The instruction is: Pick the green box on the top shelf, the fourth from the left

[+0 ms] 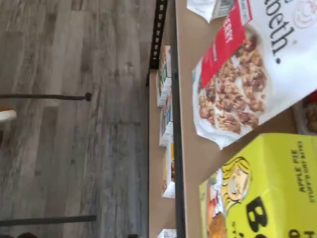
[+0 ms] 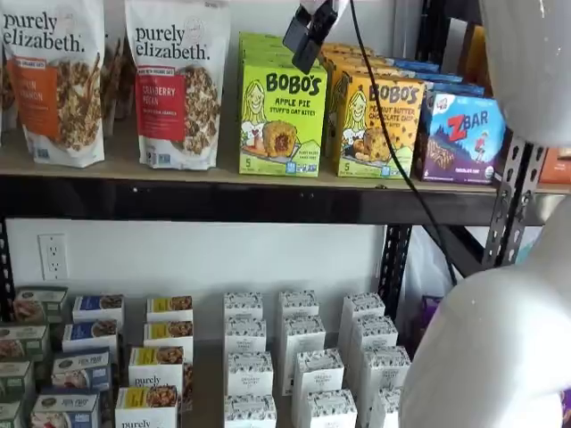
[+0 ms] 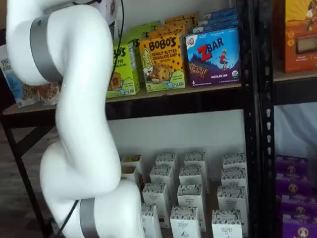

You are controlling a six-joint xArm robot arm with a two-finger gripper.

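The green box (image 2: 281, 116) stands upright on the top shelf (image 2: 223, 201), lime green with "BOBO'S Apple Pie" and a cartoon girl on its front. It also shows in a shelf view (image 3: 121, 69), partly behind the arm, and from above in the wrist view (image 1: 267, 193). My gripper (image 2: 308, 45) hangs from the upper edge in a shelf view, in front of the box's upper right corner. Its black fingers are open and hold nothing. A cable runs down beside them.
Two Purely Elizabeth granola bags (image 2: 178, 85) stand left of the green box. An orange-yellow Bobo's box (image 2: 379, 125) and a blue ZBar box (image 2: 464, 134) stand to its right. Small white boxes (image 2: 299, 357) fill the lower level. The white arm (image 3: 74, 124) covers much of a shelf view.
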